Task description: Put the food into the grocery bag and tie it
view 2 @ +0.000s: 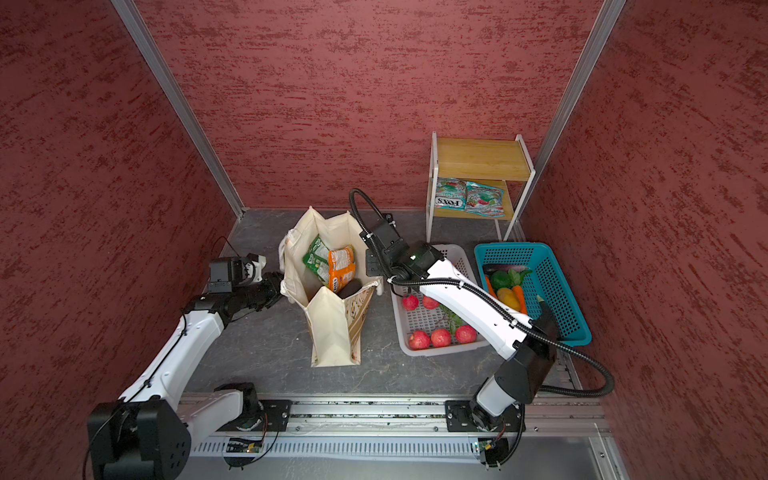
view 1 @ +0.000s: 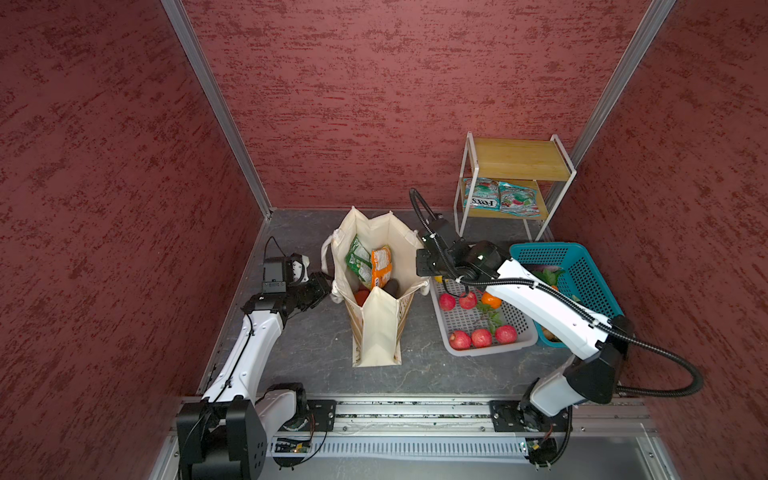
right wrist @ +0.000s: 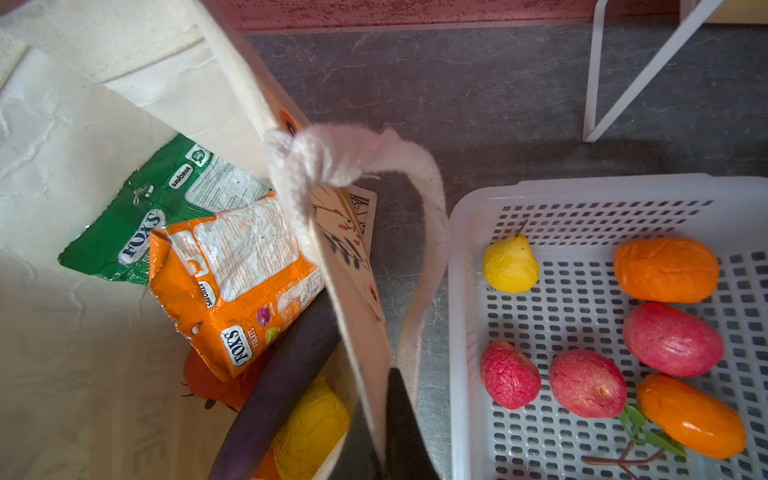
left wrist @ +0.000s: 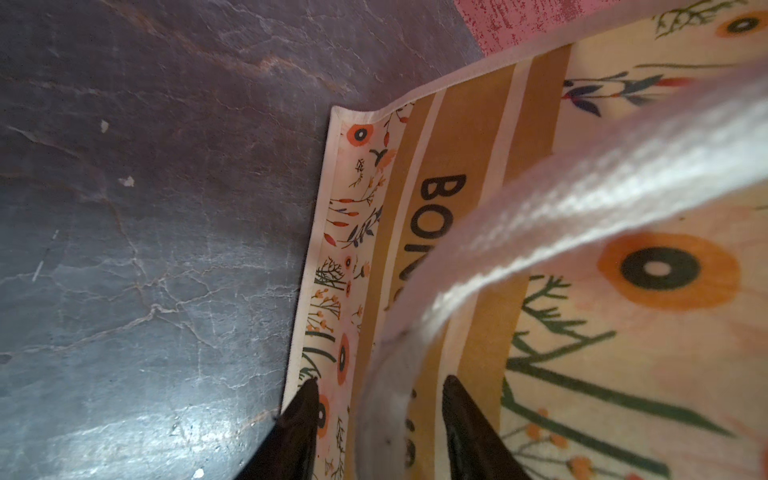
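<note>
The grocery bag stands open on the dark floor. Food lies inside it: a green packet, an orange packet, a purple eggplant, a yellow fruit and a red tomato. My left gripper is at the bag's left side. Its jaws stand apart on either side of the white handle, with gaps showing. My right gripper is shut on the bag's right rim, beside the knotted handle.
A white perforated basket right of the bag holds red apples and orange fruit. Behind my right arm, a teal basket holds vegetables. A wooden shelf at the back carries two packets.
</note>
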Tool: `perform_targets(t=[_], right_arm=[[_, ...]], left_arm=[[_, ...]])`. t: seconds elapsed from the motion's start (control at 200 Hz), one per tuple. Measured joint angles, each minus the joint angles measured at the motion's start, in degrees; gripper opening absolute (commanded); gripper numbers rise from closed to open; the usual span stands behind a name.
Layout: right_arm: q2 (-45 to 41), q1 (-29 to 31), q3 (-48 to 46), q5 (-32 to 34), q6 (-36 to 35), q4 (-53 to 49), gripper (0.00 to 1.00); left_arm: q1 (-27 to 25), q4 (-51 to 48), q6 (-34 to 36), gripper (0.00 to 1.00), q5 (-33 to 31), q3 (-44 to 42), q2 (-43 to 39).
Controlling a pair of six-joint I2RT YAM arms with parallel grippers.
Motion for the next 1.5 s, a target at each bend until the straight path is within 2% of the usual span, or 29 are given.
perform_targets(t=[0.16,0.296,0.506,0.611,0.661,0.721,0.772,0.877,1.092,1.288,1.378,1.498], right_arm=[[0.0,0.0,0.0,0.0,0.0,0.1,0.08],[0.0,0.0,0.0,-0.1,0.0,0.2,0.08],[0.0,0.0,0.1,-0.6,0.2,0.3,0.1],[-0.1,0.0,0.9,-0.9,0.5,0.3,0.19],[-0.3,0.0,1.7,-1.1,0.8,0.3,0.28],[-0.8,0.0,2.8,-1.3,1.0,0.3,0.45],[-1.3,0.0,3.8,-1.5,1.6,0.3,0.51],[-2.7,0.0,6.4,-1.4,1.5,0.1,0.55],[-10.4,-0.4,7.4,2.0,2.3,-0.4,0.54],[-21.9,-7.1,-5.8,0.8,7.3,4.2,0.52],[-23.8,-10.9,-14.4,-3.0,10.7,7.8,0.51],[-22.4,-13.6,-24.9,-10.6,15.1,13.8,0.51]], left_arm=[[0.0,-0.1,0.0,0.3,-0.7,0.0,-0.3],[0.1,-0.1,0.2,0.24,-0.8,0.0,-1.4],[1.1,-0.5,0.1,0.1,-0.7,0.0,-2.6],[2.4,-1.0,0.4,0.04,-0.4,0.0,-3.5],[3.4,-1.4,0.6,0.02,-0.2,0.0,-4.0],[4.8,-1.8,0.8,0.0,0.1,0.0,-4.6],[6.2,-2.3,1.1,0.0,0.4,0.0,-5.0],[9.5,-3.2,1.8,0.0,1.2,0.0,-5.8],[14.5,-4.0,3.1,0.0,3.3,0.0,-5.9],[15.2,-4.0,3.5,0.0,4.4,0.0,-5.3],[15.3,-4.0,3.6,0.0,4.5,0.0,-5.0],[15.5,-4.0,3.7,0.0,4.5,0.0,-4.8]])
